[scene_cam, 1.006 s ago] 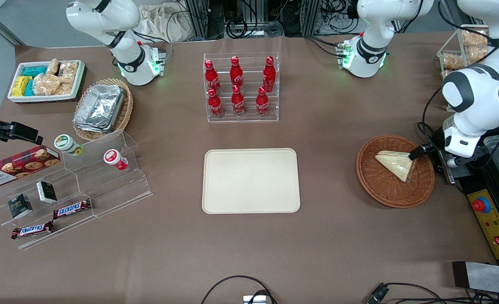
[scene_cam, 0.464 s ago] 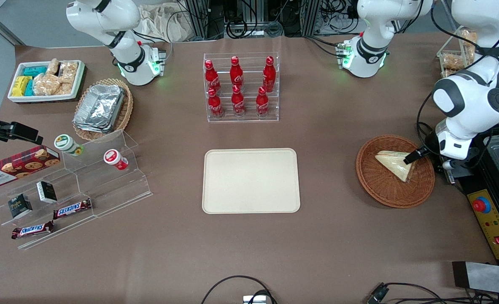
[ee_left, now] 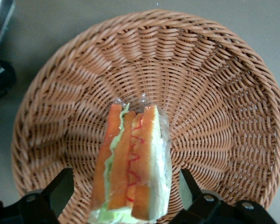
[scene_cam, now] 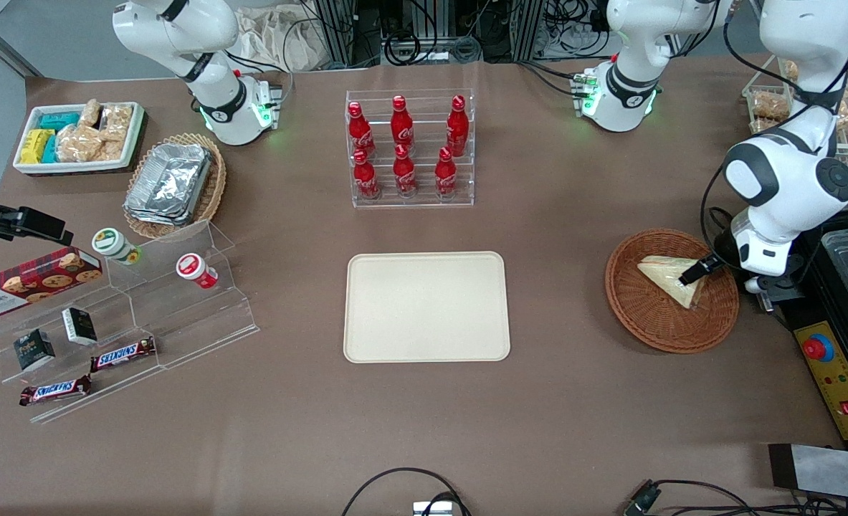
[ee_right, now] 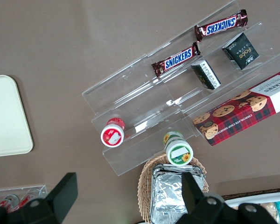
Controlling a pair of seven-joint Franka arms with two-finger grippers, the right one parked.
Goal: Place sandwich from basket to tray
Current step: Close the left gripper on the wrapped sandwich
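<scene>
Over the basket (scene_cam: 671, 290), gripper (ee_left: 126, 196) hangs with fingers (ee_left: 60, 189) spread apart, straddling the sandwich's (ee_left: 133, 163) cut edge, presumably to pinch its bread faces; sandwich lies in basket, tray (scene_cam: 426, 307) bare.

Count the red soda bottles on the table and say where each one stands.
6, all in the clear rack, farther from the front camera than the tray: three on the upper step, three on the lower step. None appears hidden. The end effector is open over the sandwich.
</scene>
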